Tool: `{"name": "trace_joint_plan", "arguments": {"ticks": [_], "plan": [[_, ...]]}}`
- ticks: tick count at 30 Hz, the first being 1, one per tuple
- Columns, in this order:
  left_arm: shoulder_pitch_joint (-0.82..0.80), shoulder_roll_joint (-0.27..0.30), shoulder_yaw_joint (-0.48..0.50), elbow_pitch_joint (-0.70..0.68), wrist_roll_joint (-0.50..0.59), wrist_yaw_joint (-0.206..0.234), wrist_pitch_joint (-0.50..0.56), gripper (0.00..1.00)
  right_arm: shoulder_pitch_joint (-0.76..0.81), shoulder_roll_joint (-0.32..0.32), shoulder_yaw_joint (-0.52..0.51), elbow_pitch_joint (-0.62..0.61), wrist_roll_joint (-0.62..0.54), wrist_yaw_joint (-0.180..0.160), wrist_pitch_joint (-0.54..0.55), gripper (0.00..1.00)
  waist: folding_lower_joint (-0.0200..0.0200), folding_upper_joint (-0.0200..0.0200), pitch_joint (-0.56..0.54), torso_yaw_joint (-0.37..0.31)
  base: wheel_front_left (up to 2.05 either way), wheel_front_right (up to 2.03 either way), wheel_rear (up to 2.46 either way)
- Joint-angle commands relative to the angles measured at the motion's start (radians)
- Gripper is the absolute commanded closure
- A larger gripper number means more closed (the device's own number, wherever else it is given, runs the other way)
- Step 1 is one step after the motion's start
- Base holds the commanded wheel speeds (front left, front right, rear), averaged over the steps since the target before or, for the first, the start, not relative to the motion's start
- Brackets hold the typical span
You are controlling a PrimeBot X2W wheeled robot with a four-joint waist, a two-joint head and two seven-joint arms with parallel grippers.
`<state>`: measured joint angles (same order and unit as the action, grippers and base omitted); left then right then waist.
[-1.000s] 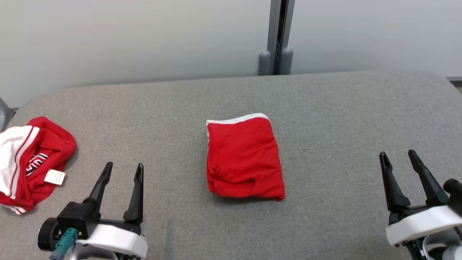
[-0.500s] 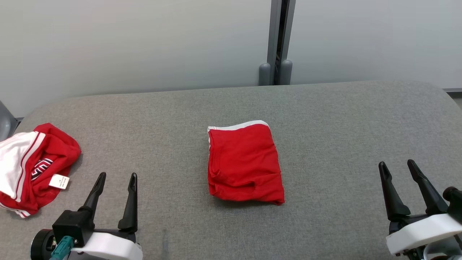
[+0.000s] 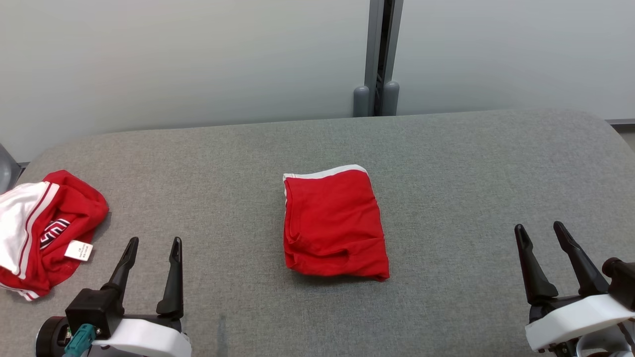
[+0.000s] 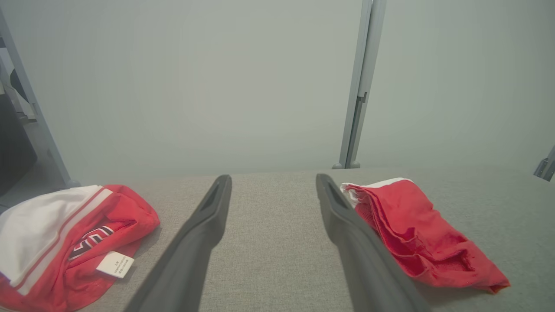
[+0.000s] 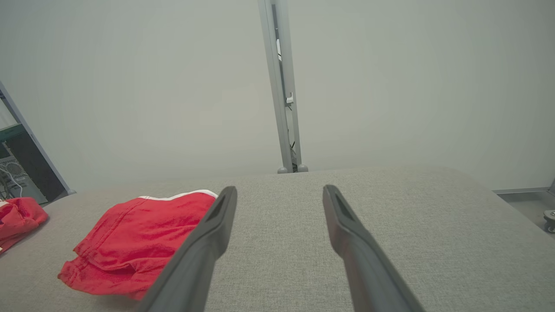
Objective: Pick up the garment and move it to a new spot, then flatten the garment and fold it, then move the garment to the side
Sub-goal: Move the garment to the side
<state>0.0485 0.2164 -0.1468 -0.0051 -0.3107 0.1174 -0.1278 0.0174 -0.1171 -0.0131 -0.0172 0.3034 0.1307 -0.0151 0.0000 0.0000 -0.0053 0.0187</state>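
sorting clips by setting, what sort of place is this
Probably a lab or test room, not a home: a grey fabric-covered table before pale partition panels joined by a metal post, and what looks like computer equipment at the right wrist view's left edge.

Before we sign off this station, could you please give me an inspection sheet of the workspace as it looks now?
surface: grey fabric table, flat.
job's things: folded red garment with a white edge, lying mid-table, touched by nothing.
clutter: crumpled red and white garment with a white label, at the table's left edge.
grippers: left tool and right tool both open, empty, apart from either garment.
cables: teal plug at the left wrist; nothing seen on the table.
surroundings: pale wall, grey post behind the table.
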Motion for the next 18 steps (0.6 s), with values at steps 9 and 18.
{"name": "trace_joint_plan", "arguments": {"ticks": [9,18], "plan": [[0.004,0.011,-0.003,-0.007,-0.008,0.015,0.002,0.0,-0.013,-0.007,0.004,0.016,0.008,0.0,-0.009,0.0,0.0,0.0,-0.001,0.001,0.0,0.0,0.0],[-0.048,0.014,-0.004,-0.027,-0.008,0.013,-0.009,0.0,-0.045,-0.024,-0.003,0.011,0.013,0.0,0.005,0.0,0.0,0.0,0.054,0.047,0.0,0.0,0.0]]}}
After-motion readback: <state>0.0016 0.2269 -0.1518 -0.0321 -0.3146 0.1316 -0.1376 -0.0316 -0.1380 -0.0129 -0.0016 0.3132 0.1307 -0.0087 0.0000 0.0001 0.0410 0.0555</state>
